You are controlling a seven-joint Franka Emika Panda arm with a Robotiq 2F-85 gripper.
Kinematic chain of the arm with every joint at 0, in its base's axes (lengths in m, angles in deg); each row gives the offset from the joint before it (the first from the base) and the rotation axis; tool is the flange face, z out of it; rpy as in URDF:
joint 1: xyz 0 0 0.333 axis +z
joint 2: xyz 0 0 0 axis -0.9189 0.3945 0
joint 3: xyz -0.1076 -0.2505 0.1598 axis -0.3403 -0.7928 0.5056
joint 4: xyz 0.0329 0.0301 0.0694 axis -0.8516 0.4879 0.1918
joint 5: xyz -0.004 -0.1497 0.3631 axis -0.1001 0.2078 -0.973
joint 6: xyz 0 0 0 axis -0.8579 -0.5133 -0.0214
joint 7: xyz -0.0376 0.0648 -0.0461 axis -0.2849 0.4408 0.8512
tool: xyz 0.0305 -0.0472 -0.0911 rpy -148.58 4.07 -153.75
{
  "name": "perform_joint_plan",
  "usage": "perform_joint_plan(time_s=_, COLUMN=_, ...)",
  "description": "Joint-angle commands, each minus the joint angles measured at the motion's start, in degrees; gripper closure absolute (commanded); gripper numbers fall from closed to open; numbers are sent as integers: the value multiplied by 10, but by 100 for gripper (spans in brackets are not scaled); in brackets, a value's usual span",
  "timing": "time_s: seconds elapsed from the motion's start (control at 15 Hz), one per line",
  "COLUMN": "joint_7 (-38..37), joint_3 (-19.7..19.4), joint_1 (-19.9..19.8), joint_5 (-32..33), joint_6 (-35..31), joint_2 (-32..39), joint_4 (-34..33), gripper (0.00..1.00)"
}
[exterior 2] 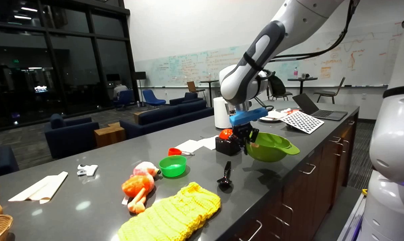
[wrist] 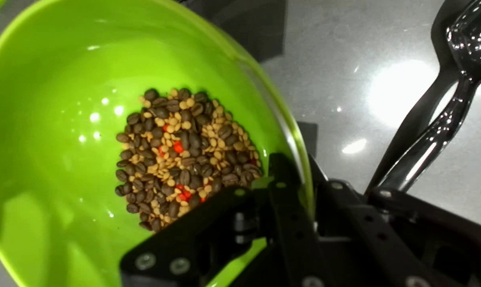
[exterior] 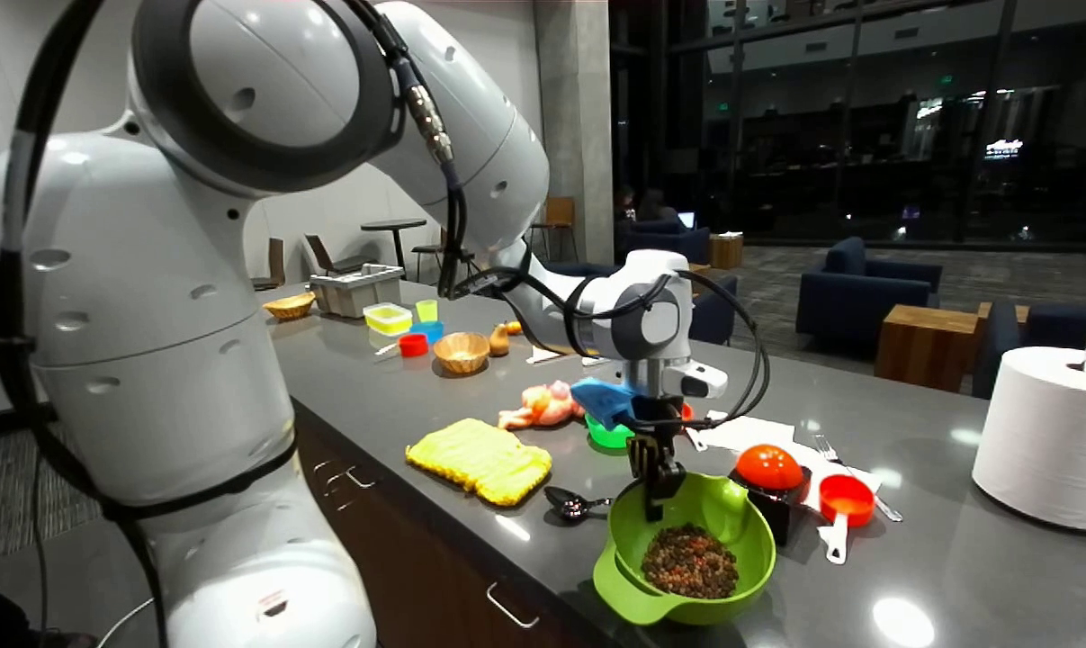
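Black pincer (wrist: 300, 169) squeezed tight on the side of a green bowl (exterior 2: 268, 155), bowl held up just over the table (exterior 2: 108, 180), brown beans (exterior: 686, 562) inside, shiny black spoon (exterior 2: 226, 174) lying near it.

Glossy dark grey counter (exterior 2: 101, 190) carries a small green bowl (exterior 2: 172, 167). Just beside that bowl: plush toy (exterior 2: 141, 183). Near it: yellow knitted cloth (exterior 2: 175, 214), black spoon (exterior 2: 225, 181); well apart from it: folded pale napkin (exterior 2: 39, 187).
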Motion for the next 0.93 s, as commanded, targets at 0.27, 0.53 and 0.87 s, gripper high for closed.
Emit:
perform_joint_plan(time_s=0.27, joint_7=-7, joint_3=42, joint_1=36, joint_5=11, joint_6=61, joint_2=-20, joint_4=-42, gripper=97)
perform_joint_plan(time_s=0.53, joint_7=-18, joint_3=69, joint_1=58, joint_5=26, joint_6=81, joint_2=-3, joint_4=-73, gripper=97)
perform_joint_plan(time_s=0.87, joint_7=-36, joint_3=93, joint_1=83, joint_5=77, joint_6=95, joint_2=38, joint_4=-109, gripper=97)
